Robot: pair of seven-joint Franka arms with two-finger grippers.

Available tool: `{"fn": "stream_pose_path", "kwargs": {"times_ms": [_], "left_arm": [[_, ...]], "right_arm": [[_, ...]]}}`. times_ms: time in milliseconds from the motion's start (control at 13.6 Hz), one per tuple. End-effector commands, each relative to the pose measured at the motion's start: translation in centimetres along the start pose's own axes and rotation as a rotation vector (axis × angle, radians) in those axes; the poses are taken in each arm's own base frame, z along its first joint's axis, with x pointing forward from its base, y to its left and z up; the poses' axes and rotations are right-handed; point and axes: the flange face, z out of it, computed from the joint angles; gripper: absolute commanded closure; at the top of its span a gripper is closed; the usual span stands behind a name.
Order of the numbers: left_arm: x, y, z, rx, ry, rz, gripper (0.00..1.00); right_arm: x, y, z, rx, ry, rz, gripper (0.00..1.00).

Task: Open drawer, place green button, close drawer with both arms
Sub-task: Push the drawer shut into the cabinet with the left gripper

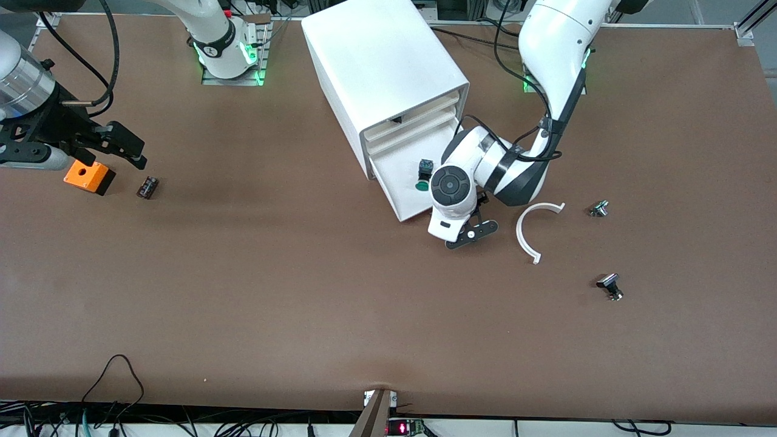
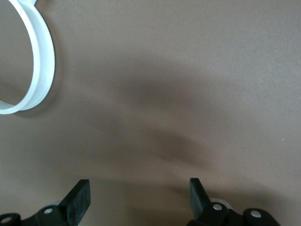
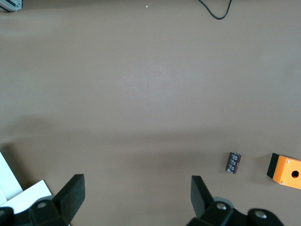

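Button [image 1: 423, 174] lies in the pulled-out drawer [image 1: 405, 182]. Left end effector [image 1: 471, 232] empty, fingers spread, at drawer's 4 o'clock – a skewed push could jam it. Right end effector [image 1: 121, 149] waits, spread, over orange box [image 1: 89, 176]

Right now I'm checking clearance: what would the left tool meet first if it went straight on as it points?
Probably only bare table. The left tool is open and empty, with the white ring off to one side.
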Motion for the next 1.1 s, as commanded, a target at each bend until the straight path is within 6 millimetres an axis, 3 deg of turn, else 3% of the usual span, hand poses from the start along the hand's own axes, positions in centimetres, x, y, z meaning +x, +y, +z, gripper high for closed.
{"fn": "stream_pose_path", "kwargs": {"times_ms": [0, 221, 294, 662, 1029], "left_arm": [[-0.4, 0.1, 0.1, -0.012, -0.014, -0.016, 0.03], [-2.3, 0.1, 1.2, -0.019, -0.135, -0.042, 0.03], [-2.7, -0.1, 1.4, 0.007, -0.16, -0.032, 0.03], [-5.8, 0.7, 1.3, 0.011, -0.289, -0.012, 0.03], [-9.2, 1.8, 1.7, 0.026, -0.379, 0.026, 0.03]], "right_arm": [[-0.2, 1.7, 0.0, 0.012, -0.007, 0.031, 0.0], [-0.6, 0.7, -0.7, 0.014, 0.002, 0.011, 0.0], [-0.6, 1.4, -0.8, 0.013, 0.001, 0.023, 0.0], [-1.1, 0.9, -1.5, 0.001, 0.006, -0.002, 0.0], [-1.2, 2.2, -1.3, -0.076, -0.015, -0.017, 0.0]]}}
